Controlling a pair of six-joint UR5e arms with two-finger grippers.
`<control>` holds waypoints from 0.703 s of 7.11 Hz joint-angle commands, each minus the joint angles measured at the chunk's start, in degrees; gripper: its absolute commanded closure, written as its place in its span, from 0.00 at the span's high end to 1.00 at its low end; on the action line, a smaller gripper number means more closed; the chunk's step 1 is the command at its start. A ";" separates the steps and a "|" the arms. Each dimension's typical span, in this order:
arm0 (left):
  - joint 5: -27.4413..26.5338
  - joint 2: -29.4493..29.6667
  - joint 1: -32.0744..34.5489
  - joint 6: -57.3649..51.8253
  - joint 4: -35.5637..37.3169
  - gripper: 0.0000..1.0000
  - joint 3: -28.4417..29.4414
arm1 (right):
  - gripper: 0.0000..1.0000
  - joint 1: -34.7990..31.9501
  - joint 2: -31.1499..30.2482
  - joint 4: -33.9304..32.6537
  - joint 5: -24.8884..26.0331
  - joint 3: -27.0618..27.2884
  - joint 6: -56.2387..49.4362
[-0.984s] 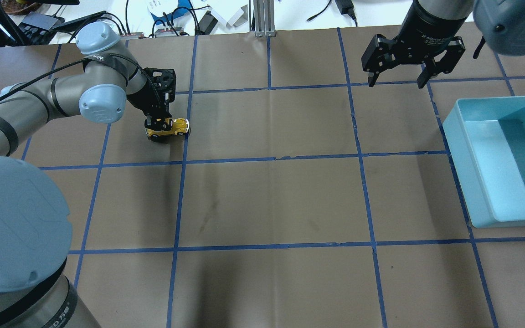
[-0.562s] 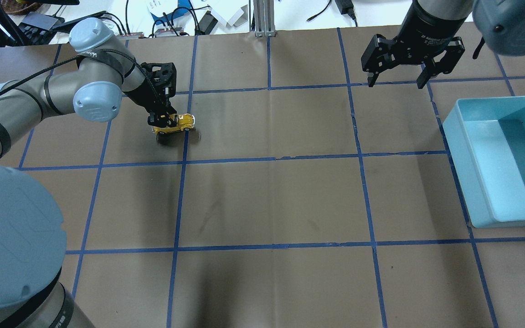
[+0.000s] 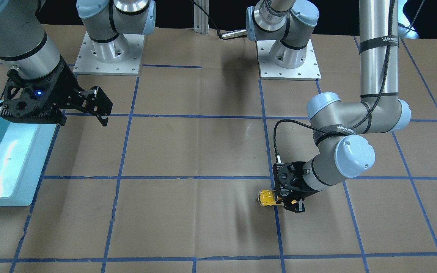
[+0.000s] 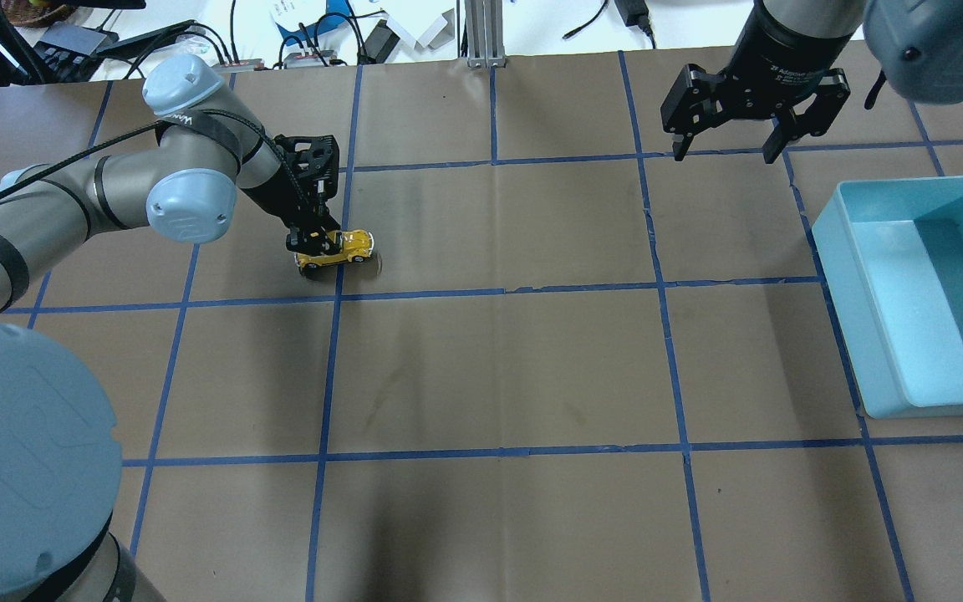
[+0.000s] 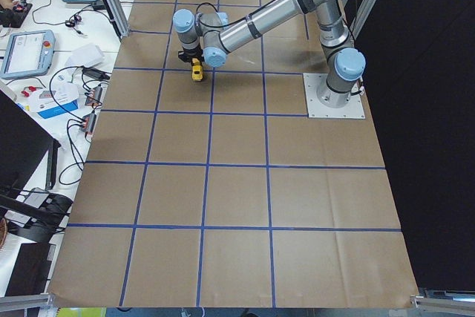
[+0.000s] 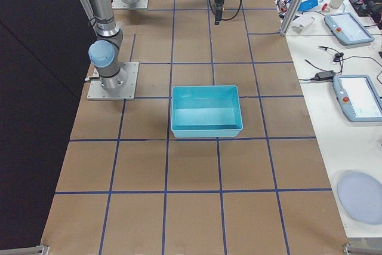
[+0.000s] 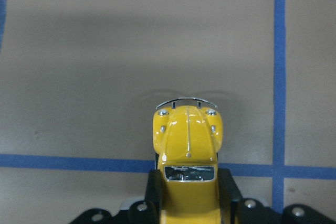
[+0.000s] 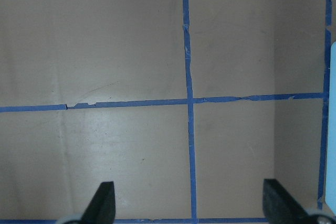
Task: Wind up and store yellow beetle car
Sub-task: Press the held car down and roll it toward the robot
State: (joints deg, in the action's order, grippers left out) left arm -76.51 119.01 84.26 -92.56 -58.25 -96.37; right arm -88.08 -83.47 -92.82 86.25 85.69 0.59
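The yellow beetle car (image 4: 346,247) is held at its rear by my left gripper (image 4: 312,245), which is shut on it, on or just above the brown table; I cannot tell which. The car's nose points toward the table's middle. It shows in the front view (image 3: 266,198), in the left wrist view (image 7: 187,145) between the fingers, and small in the exterior left view (image 5: 197,72). My right gripper (image 4: 726,152) hangs open and empty at the far right, above the table, near the blue bin.
A light blue open bin (image 4: 853,326) stands at the table's right side, also in the front view (image 3: 17,167) and the exterior right view (image 6: 206,131). Blue tape lines (image 4: 498,293) grid the brown table. Cables and devices lie beyond the far edge.
My left gripper has moved the car to the right and a little nearer, across the blue tape line. The right gripper has stayed in place, open.
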 commanded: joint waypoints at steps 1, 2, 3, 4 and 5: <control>-0.04 0.00 0.03 -0.60 0.07 0.26 -0.31 | 1.00 0.37 -0.02 -0.08 -0.11 0.09 -0.06; -0.13 0.17 -0.06 -0.69 0.15 0.26 -0.48 | 1.00 0.28 -0.02 0.01 -0.20 0.09 0.02; -0.21 0.17 -0.15 -0.69 0.15 0.26 -0.40 | 1.00 0.19 -0.02 0.01 -0.20 0.09 0.11; -0.30 0.17 -0.15 -0.78 0.15 0.26 -0.31 | 1.00 0.71 -0.72 0.88 -0.20 0.17 0.29; -0.39 0.17 -0.41 -0.78 0.15 0.26 -0.22 | 1.00 0.89 -0.81 0.11 -0.73 0.09 0.55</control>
State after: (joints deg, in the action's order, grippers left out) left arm -76.80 119.17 84.05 -93.30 -58.10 -96.69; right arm -87.48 -83.99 -92.42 85.92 85.82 0.87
